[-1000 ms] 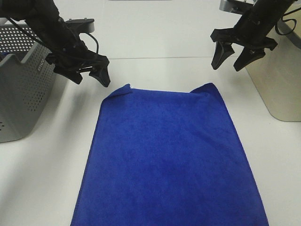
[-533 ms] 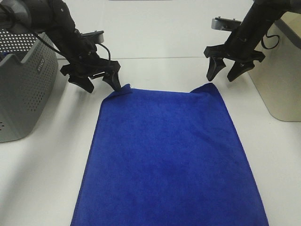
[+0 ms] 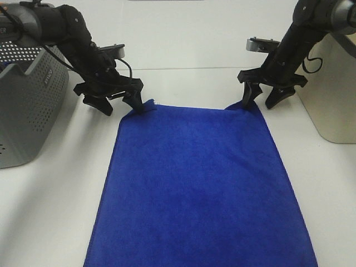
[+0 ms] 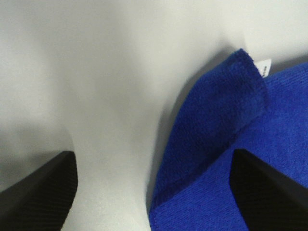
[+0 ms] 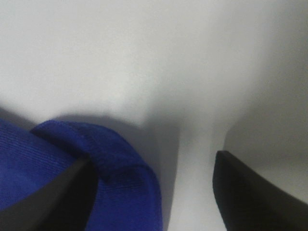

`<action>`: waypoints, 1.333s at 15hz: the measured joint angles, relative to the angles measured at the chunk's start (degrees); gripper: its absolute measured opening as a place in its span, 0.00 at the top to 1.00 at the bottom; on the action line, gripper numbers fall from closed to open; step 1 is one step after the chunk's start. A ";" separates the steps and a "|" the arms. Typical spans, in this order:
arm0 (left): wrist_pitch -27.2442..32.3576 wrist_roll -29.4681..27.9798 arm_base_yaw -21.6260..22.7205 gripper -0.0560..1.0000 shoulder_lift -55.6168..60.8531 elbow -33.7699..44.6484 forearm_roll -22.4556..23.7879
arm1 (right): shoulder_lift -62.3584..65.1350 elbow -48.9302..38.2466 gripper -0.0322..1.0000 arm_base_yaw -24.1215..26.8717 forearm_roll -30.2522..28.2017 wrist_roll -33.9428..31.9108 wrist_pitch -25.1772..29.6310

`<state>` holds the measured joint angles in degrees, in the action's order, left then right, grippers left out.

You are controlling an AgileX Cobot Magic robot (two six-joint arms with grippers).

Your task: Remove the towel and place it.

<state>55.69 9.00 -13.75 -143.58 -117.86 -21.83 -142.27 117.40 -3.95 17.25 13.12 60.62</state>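
Plush royal-blue rectangular towel, spread flat, perforated grey basket beside

The towel is showing a plush, matt cloth pile, its hem looking stitched and finely ribbed beside a smooth white tag. The bench is looking smooth and white, giving off a soft sheen. The basket is presenting grey perforated plastic. The left tool and right tool are appearing matt black, their fingers finely textured.
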 joint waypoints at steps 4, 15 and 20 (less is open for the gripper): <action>-0.46 1.20 0.00 0.18 -0.46 -0.40 -0.97 | -0.92 0.00 0.32 0.00 0.52 0.17 -0.11; -7.51 3.21 -4.64 0.23 -1.89 -1.03 -4.01 | -1.09 0.00 0.43 -1.83 1.03 1.43 -1.78; -8.65 3.04 -5.04 0.47 -2.69 -2.06 -1.55 | -1.43 0.00 0.84 -1.83 0.17 0.34 -3.21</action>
<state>47.04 12.03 -18.79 -146.28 -119.92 -23.38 -143.70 117.40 -5.79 17.42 13.46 57.41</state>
